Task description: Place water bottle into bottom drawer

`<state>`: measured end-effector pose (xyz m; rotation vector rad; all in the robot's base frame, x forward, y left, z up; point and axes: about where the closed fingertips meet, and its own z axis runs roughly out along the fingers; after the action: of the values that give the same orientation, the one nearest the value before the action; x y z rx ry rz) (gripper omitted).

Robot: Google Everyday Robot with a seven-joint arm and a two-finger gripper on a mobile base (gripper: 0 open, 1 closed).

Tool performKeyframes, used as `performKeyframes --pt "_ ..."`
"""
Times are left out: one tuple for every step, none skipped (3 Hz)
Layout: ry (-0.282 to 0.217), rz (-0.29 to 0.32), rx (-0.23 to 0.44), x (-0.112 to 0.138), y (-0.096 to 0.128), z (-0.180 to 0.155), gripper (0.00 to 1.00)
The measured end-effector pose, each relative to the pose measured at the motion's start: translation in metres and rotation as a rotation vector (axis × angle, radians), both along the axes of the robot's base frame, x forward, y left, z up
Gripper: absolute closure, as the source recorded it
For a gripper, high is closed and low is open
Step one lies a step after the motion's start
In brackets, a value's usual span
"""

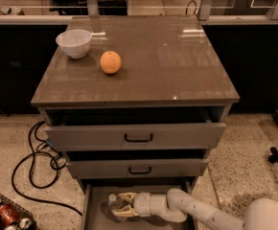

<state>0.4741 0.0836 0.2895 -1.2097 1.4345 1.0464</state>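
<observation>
The water bottle is held upright in the bottom drawer, the lowest grey tray, pulled out furthest. It is clear. My gripper reaches in from the right on a white arm. Its pale fingers sit on either side of the bottle, close around it. The bottle is held just above the drawer floor.
Two upper grey drawers with black handles stand partly open above. A white bowl and an orange sit on the cabinet top. Black cables and a basket of cans lie on the floor at left.
</observation>
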Motion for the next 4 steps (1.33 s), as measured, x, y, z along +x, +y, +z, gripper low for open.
performKeyframes --pt "0.005 -0.050 -0.008 0.015 0.005 -0.033 1.00" --pt "0.032 -0.082 -0.002 0.021 0.012 -0.062 1.00" --pt "0.067 -0.093 0.008 0.020 0.014 -0.083 1.00" --pt "0.080 -0.100 0.017 0.018 0.015 -0.090 1.00"
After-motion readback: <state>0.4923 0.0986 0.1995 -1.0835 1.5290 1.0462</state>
